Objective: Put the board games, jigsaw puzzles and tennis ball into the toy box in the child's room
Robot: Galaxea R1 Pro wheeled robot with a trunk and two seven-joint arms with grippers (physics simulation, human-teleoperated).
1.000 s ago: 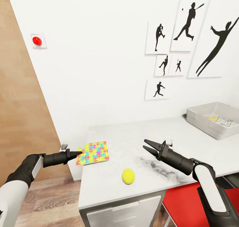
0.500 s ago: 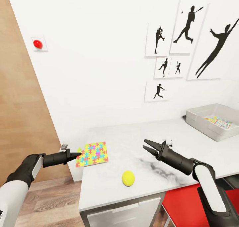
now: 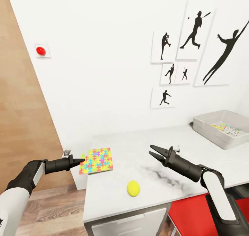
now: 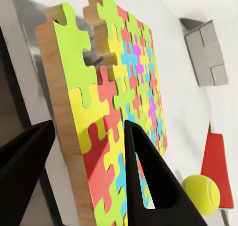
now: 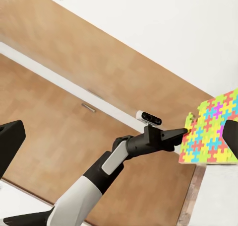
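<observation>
The jigsaw puzzle [image 3: 96, 160], a flat square slab patterned with bright interlocking pieces, lies at the left edge of the desk [image 3: 145, 144], towards the back, one edge jutting slightly past the desk's end. The left claw [image 3: 80, 160] reaches in from the side at that overhanging edge; in the left wrist view its two dark fingers [image 4: 148, 179] straddle the puzzle's [image 4: 116, 112] wooden edge, one above the coloured face and one below, spread apart and not visibly pressing on it. The tennis ball [image 3: 133, 188] rests on the desk top nearer the front edge, apart from the puzzle and in front of the right claw [image 3: 153, 151], which hangs above the middle of the desk with its fingers parted and nothing between them. The toy box [image 3: 211, 132], a pale grey tray, sits at the far right of the desk, well apart from the puzzle, with a colourful flat item inside it. Black baseball-player posters [image 3: 193, 32] hang on the white wall behind, a red button [image 3: 40, 50] is mounted further left, and a red chair [image 3: 188, 211] shows beneath the desk's right end.
</observation>
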